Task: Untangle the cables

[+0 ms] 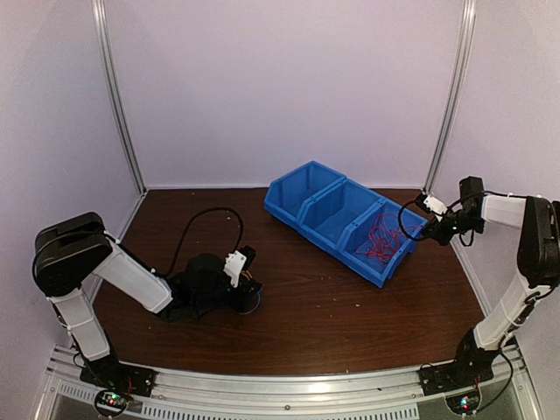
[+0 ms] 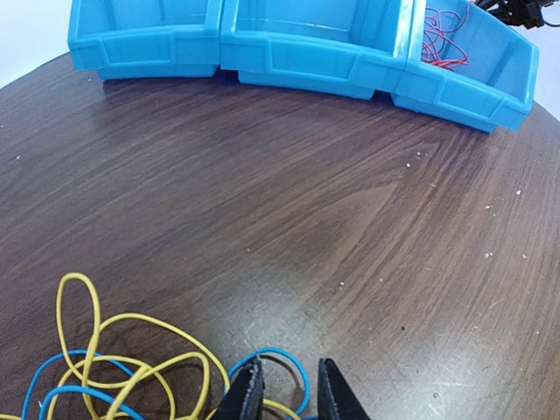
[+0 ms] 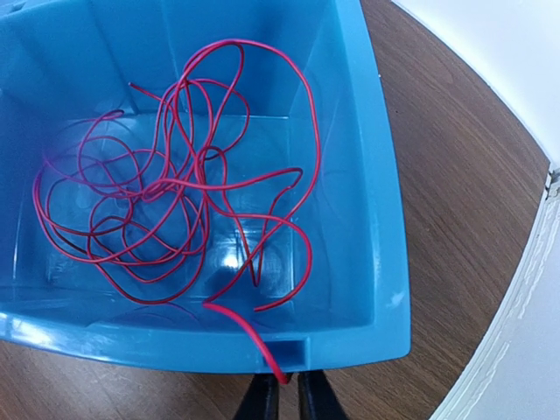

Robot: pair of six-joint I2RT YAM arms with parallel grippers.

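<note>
Sorting looks underway, with the reds already binned. From above, the 3-compartment bin (image 1: 278,197) holds red cables (image 1: 382,238) in its right end, and the right gripper (image 1: 429,226) is at that rim.

Left wrist: the left gripper (image 2: 286,394), jaws slightly apart, sits over yellow and blue cables (image 2: 131,350) well short of the bin.

Right wrist: a red strand (image 3: 249,331) runs into the nearly closed jaws; whether it is pinched, I cannot tell.

Next probably comes teasing 1 colour free.

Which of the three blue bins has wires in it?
The right-end bin of the row: only it holds a tangle of red cables. The middle bin and left-end bin look empty.
</note>
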